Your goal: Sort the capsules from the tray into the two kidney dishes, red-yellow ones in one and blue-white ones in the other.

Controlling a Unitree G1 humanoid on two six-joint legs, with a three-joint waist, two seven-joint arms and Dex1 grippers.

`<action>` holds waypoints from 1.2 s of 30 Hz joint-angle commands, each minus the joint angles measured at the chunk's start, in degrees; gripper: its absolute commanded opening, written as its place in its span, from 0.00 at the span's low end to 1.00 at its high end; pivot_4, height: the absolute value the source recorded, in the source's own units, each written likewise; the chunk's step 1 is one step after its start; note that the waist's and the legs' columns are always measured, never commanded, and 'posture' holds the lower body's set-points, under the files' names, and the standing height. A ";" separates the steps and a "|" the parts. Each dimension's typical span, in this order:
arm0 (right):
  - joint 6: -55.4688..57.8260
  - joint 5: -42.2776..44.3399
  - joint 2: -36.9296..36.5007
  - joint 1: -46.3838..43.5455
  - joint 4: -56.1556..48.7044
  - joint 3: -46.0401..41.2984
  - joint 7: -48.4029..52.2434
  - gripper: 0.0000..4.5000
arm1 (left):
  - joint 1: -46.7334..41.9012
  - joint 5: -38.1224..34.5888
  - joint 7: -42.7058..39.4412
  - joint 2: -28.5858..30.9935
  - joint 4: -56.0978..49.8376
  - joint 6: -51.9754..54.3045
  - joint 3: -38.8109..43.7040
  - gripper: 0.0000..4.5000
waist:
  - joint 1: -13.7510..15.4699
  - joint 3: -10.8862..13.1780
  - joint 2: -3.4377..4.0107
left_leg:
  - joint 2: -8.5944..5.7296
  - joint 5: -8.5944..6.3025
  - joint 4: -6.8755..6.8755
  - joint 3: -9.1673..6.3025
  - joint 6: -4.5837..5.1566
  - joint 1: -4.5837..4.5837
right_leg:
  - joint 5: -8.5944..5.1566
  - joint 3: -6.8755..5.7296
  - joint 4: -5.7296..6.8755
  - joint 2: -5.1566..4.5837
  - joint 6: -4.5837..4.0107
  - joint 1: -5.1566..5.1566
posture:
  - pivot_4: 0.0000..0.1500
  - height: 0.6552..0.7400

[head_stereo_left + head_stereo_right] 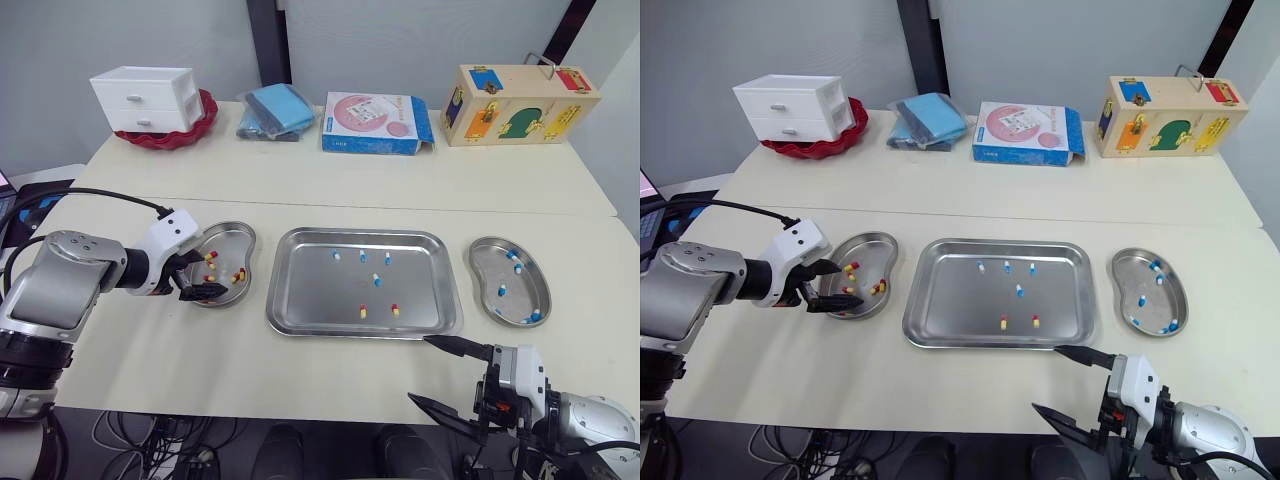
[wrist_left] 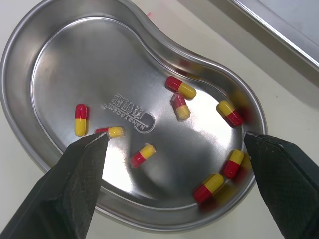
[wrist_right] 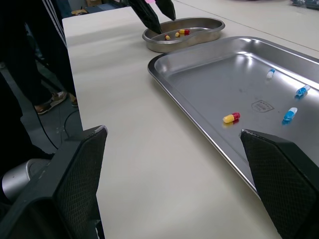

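Tray [image 1: 310, 290] sits mid counter [image 1: 300, 190] w/ 2 red-yellow caps [image 1: 363, 311] + 4 blue-white caps [image 1: 376, 279] in it. I see L fingers [image 1: 203, 277] spread wide, empty, over L dish [image 1: 235, 240] of red-yellows. R fingers [image 1: 421, 369] wide too, empty, by tray's front R corner. R dish [image 1: 480, 262] holds blue-whites.

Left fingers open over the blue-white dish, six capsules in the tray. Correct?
One error: the kidney dish under the left gripper holds red-yellow capsules, not blue-white, as the left wrist view shows. Its fingers are open, and six capsules lie in the tray.
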 commanded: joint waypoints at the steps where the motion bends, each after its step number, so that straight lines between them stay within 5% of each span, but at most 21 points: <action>1: -1.31 0.68 0.16 -0.03 -0.80 -0.54 0.46 1.00 | -1.02 0.45 -0.44 0.83 0.12 -0.87 0.29 0.99 | 0.00 0.00 0.00 | 0.00 0.00 0.00 0.00 0.00 0.00 | 0.00 0.00 0.00 0.00 0.00 0.00 | 1.00 1.00; 6: 1.23 2.43 -1.60 0.63 -1.75 -2.51 0.74 1.00 | 0.41 -2.85 -0.64 0.84 -0.63 1.05 4.02 0.99 | -0.01 0.00 0.00 | 0.00 0.00 0.00 0.00 0.00 0.00 | 0.00 0.00 0.00 0.00 0.00 0.00 | 1.00 1.00; 13: 11.45 11.04 -9.95 2.91 -0.73 -17.84 2.49 1.00 | 14.52 -14.20 -4.10 -1.22 -2.35 -2.20 24.18 0.99 | -0.36 0.02 0.04 | 0.03 0.00 -0.05 0.08 0.01 0.06 | -0.01 0.07 0.00 -0.01 -0.01 0.00 | 1.00 1.00; 23: 23.72 13.30 -18.53 4.29 12.17 -33.36 8.21 1.00 | 29.30 -14.73 -0.79 -5.19 -2.34 -14.39 41.67 0.99 | 0.00 0.00 -0.08 | -0.01 -0.01 -0.04 0.09 0.00 0.06 | -0.02 0.05 -0.03 -0.08 -0.04 0.05 | 1.00 1.00; 36: 27.72 7.38 -25.43 -0.41 24.61 -34.09 14.29 1.00 | 37.46 -14.98 2.26 -9.77 -0.67 -23.32 45.03 0.99 | -0.12 0.01 -0.07 | -0.01 -0.01 -0.06 0.17 0.00 0.08 | -0.02 0.12 -0.08 -0.08 -0.03 0.02 | 1.00 1.00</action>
